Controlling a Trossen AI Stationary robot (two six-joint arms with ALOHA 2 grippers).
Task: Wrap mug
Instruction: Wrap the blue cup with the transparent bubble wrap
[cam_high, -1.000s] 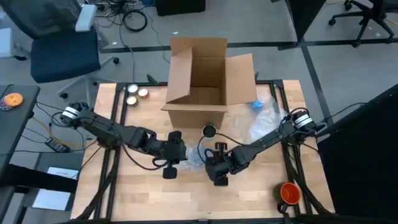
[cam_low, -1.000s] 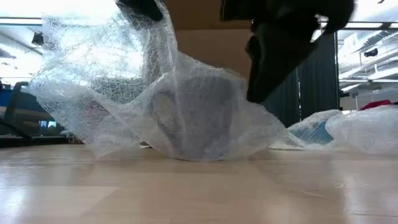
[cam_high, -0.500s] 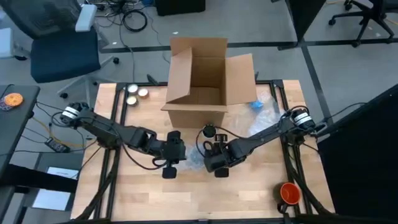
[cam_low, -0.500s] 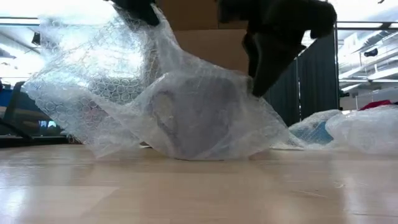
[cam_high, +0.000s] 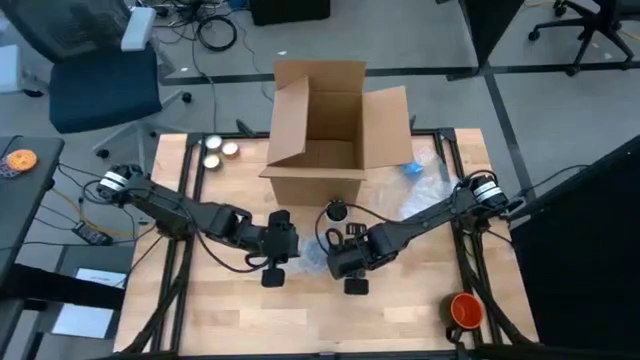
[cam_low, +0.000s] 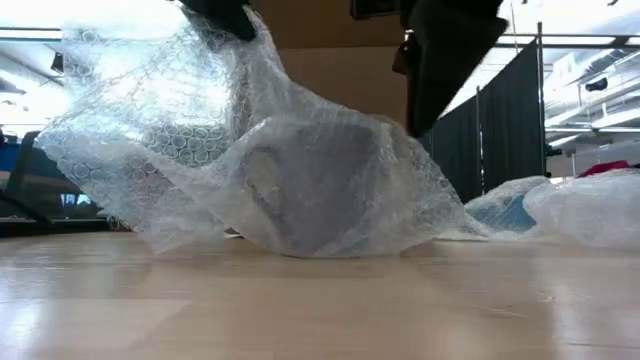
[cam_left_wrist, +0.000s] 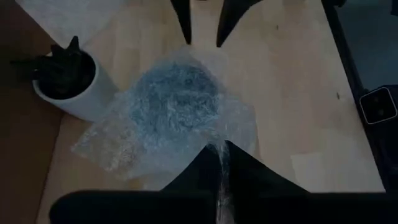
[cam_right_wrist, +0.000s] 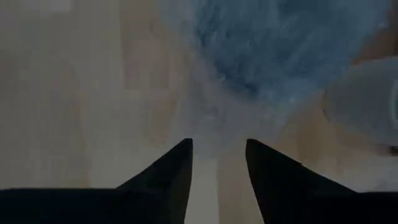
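Note:
A sheet of clear bubble wrap (cam_low: 250, 150) is draped over a grey-blue mug (cam_low: 310, 190) that stands on the wooden table; the mug also shows through the wrap in the left wrist view (cam_left_wrist: 177, 102). My left gripper (cam_high: 282, 250) is on the mug's left, shut on the wrap's raised part. My right gripper (cam_high: 350, 262) hovers open on the mug's right, its fingers (cam_low: 430, 70) above the wrap's right slope; I cannot tell whether they touch it. In the right wrist view the gripper (cam_right_wrist: 217, 165) points at the wrap's edge. My left gripper pinches the bubble wrap's left part (cam_left_wrist: 221, 152) between its two shut fingers, coming from the table's left. That part is held up high (cam_low: 235, 30). From there the sheet slopes down over the mug, and its lower edges (cam_low: 300, 245) lie on the table.
An open cardboard box (cam_high: 325, 130) stands behind the mug. A small white cup holding something dark (cam_high: 337, 210) is just in front of the box. More bubble wrap (cam_high: 425, 195) lies at the right, an orange object (cam_high: 465, 310) near the front right, three round items (cam_high: 220, 148) far left.
My right gripper has risen from the wrap's right side and shifted slightly toward the table's far edge, still open. The left gripper has kept the wrap raised, and the mug has stayed in place.

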